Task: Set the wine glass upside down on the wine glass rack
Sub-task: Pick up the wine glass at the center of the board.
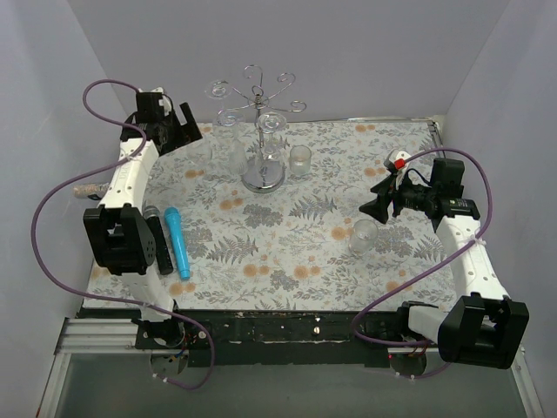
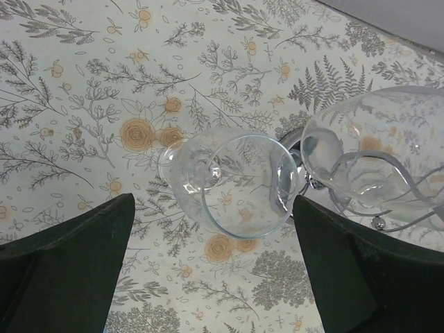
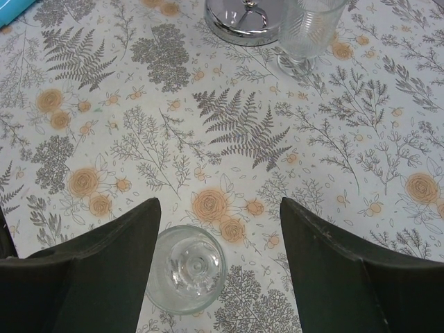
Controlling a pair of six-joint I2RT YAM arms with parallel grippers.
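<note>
Cropped at the top edge of the right wrist view: round mirrored base of the wine glass rack (image 3: 239, 19), a ribbed clear glass (image 3: 309, 28), and a blue sliver (image 3: 12, 5) in the corner (too little of it to name). Cut by the right edge of the left wrist view: a hanging glass (image 2: 378, 156), bowl only partly shown. From overhead, barely readable: wine glass (image 1: 231, 155) beside the left claw (image 1: 190, 131), faint against the patterned desk (image 1: 287, 261); upright or tipped, impossible to say.
</note>
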